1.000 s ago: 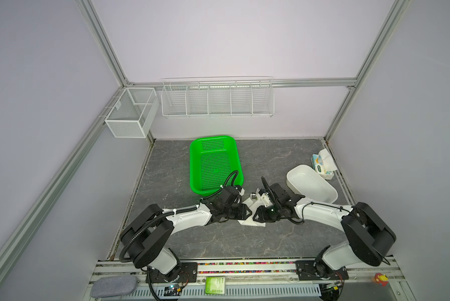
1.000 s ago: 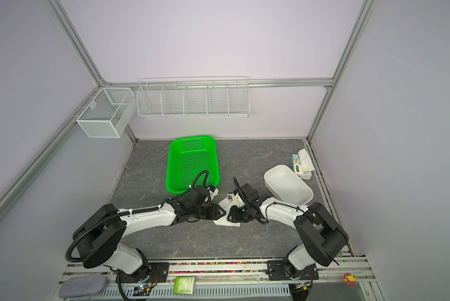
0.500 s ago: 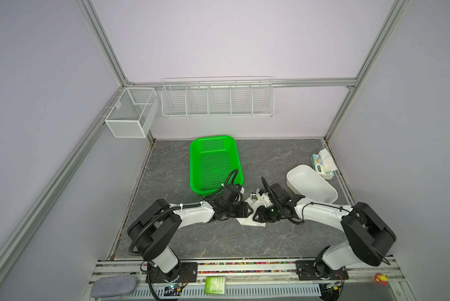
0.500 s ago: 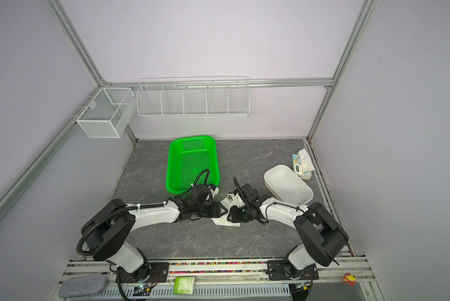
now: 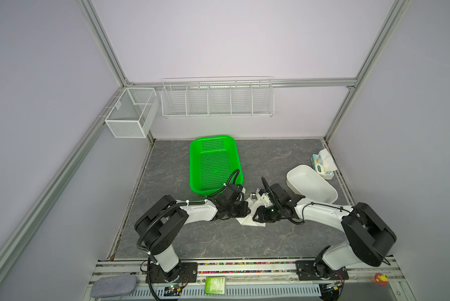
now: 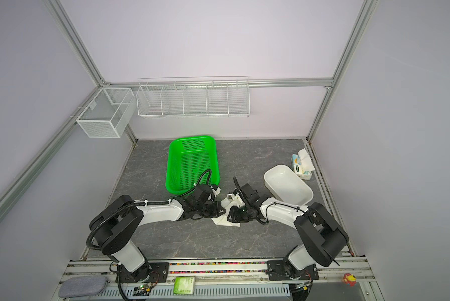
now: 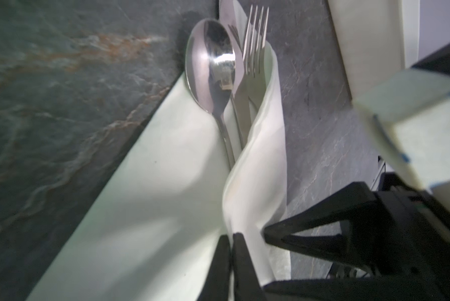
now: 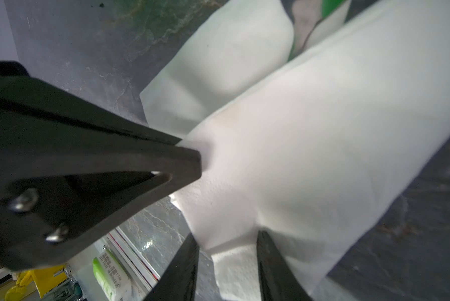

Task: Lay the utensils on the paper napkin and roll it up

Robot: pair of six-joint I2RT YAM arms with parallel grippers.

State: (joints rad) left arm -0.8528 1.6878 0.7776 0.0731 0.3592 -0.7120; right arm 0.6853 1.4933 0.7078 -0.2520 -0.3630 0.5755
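The paper napkin (image 7: 153, 208) lies at the table's front middle, one side folded up and over the utensils. A spoon (image 7: 210, 62), a knife (image 7: 238, 86) and a fork (image 7: 255, 39) stick out of its far end. My left gripper (image 7: 231, 235) is shut on the raised fold's edge. My right gripper (image 8: 227, 239) faces it, and its jaws stand part open on either side of the folded napkin (image 8: 309, 156) at the near end. In both top views the two grippers (image 5: 247, 211) (image 5: 255, 216) meet over the napkin (image 5: 244, 221), and the spoon bowl (image 5: 252, 195) shows behind.
A green basket (image 5: 192, 166) stands just behind the left wrist. A white oval tray (image 5: 289, 179) sits right of the right wrist, with a blue-and-white tissue pack (image 5: 321, 166) by the right wall. Wire racks hang on the back wall.
My left gripper's jaws stood apart and have closed on the napkin fold. The left arm's elbow drew in to the right. The right arm has stayed put.
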